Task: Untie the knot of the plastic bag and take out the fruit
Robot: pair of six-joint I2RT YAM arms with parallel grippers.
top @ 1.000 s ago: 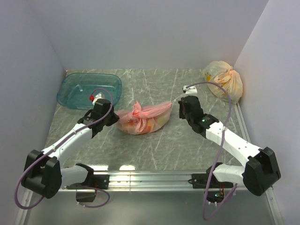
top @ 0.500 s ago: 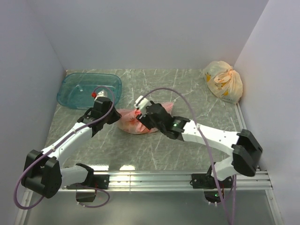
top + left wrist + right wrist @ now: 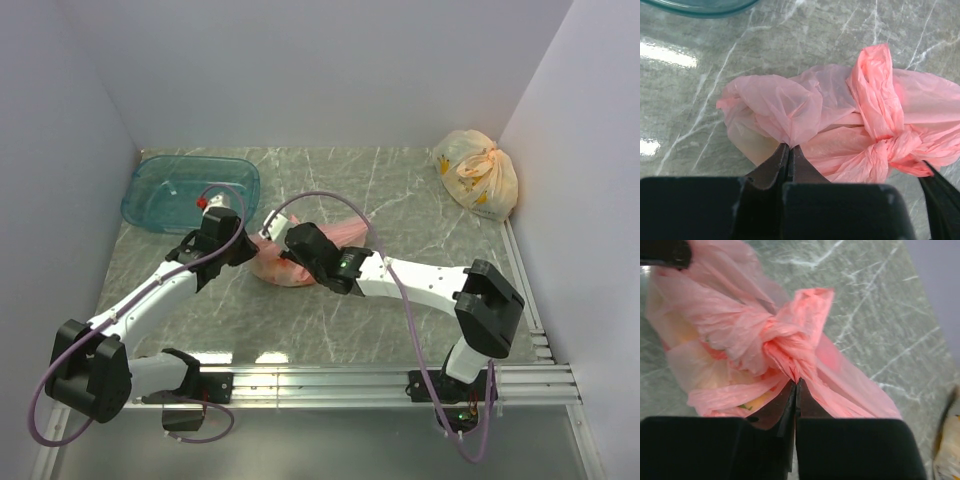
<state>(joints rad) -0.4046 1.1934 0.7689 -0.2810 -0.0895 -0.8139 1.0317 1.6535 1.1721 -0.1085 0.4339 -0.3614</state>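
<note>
The table (image 3: 400, 200) was a grey-green marble-look top with 3 things on it: teal see-through tub (image 3: 160, 195) back left, knotted pink plastic bag (image 3: 272, 266) mid-table, pale yellow bag (image 3: 478, 182) back right corner.

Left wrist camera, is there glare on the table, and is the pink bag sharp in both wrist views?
Left wrist: yes, white glare patches on the table near the left edge; the plastic bag is sharp, with crisp creases. Right wrist: no glare; the knot is sharp, the plastic at upper left is slightly soft, and the yellow bag at the right edge is blurred.
</note>
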